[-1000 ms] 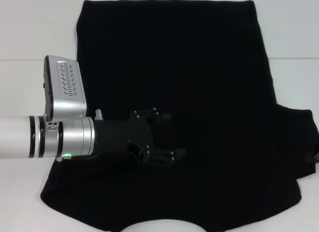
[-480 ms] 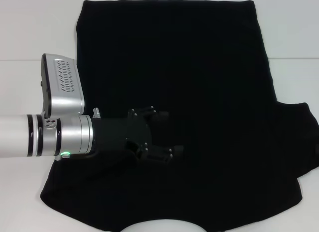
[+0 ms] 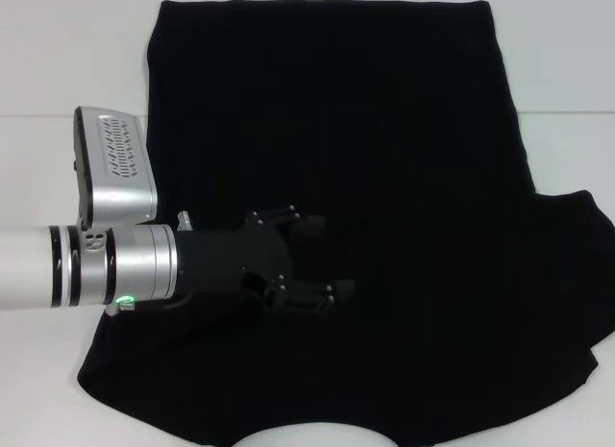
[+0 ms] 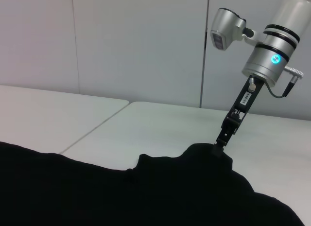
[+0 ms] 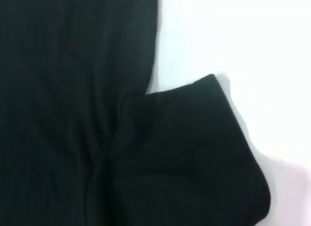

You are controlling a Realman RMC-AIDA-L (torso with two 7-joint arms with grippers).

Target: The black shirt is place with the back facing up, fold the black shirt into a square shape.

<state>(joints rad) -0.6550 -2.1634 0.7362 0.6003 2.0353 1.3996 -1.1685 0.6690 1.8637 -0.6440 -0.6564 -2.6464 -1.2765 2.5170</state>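
Observation:
The black shirt (image 3: 384, 130) lies spread flat on the white table (image 3: 58, 62), its curved neckline at the near edge. My left gripper (image 3: 322, 258) hovers open over the shirt's near-left part, with nothing between its fingers. In the left wrist view my right gripper (image 4: 219, 141) points down at the far side of the shirt (image 4: 97, 187), shut on a small raised peak of the right sleeve. The head view shows that sleeve (image 3: 577, 235) at the right edge, but not the right gripper. The right wrist view looks down on the sleeve (image 5: 194, 153), folded beside the shirt's body.
White tabletop (image 5: 243, 41) surrounds the shirt on all sides. A seam between two table panels (image 3: 67, 115) runs across the left. A pale wall (image 4: 121, 41) stands behind the table.
My left gripper has drifted slightly back toward the left. The right sleeve has shifted and its corner is drawn up a little; the shirt's near-right hem has moved outward.

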